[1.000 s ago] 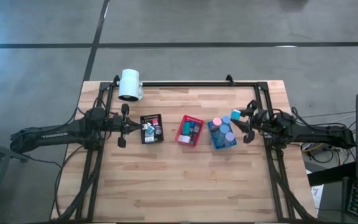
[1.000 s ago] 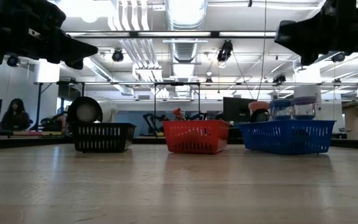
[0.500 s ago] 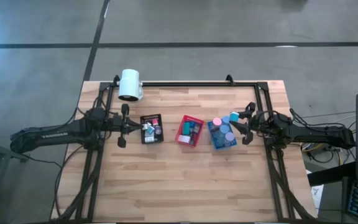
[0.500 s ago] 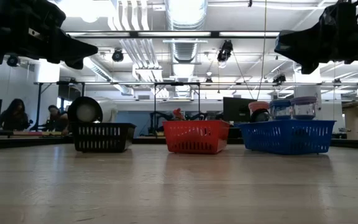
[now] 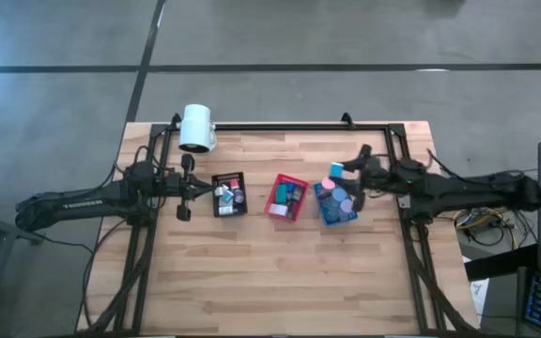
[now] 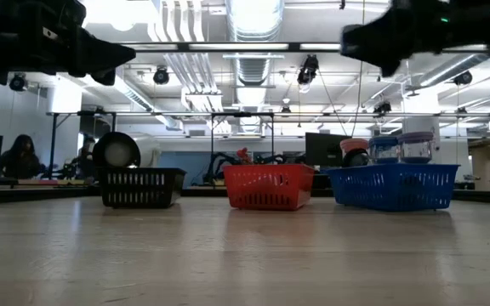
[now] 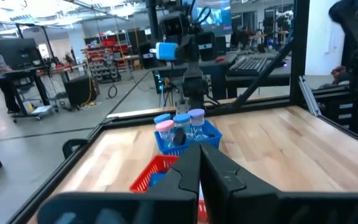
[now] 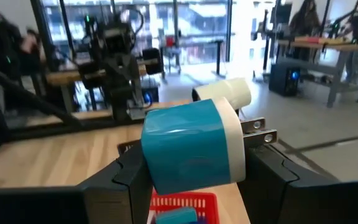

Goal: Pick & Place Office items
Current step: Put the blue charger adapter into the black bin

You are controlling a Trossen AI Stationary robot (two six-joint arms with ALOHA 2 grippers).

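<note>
Right gripper (image 8: 191, 163), jaws clamped on a teal-and-white block (image 8: 191, 148) held above the blue tray (image 5: 336, 202), the block's long axis lying level across the jaws, white end toward the white cylinder (image 8: 224, 93). Farther off, the left gripper (image 5: 182, 188) hangs beside the black tray (image 5: 228, 194), jaws together, over the desk (image 5: 280, 272).

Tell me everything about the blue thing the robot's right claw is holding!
The blue thing is a small chunky roll with a shiny teal-blue wrap and a white end. It looks like plastic. It lies on its side between the two dark fingers of the right gripper, which touch it on both sides. It hangs in the air by the blue basket, not touching the table.
</note>
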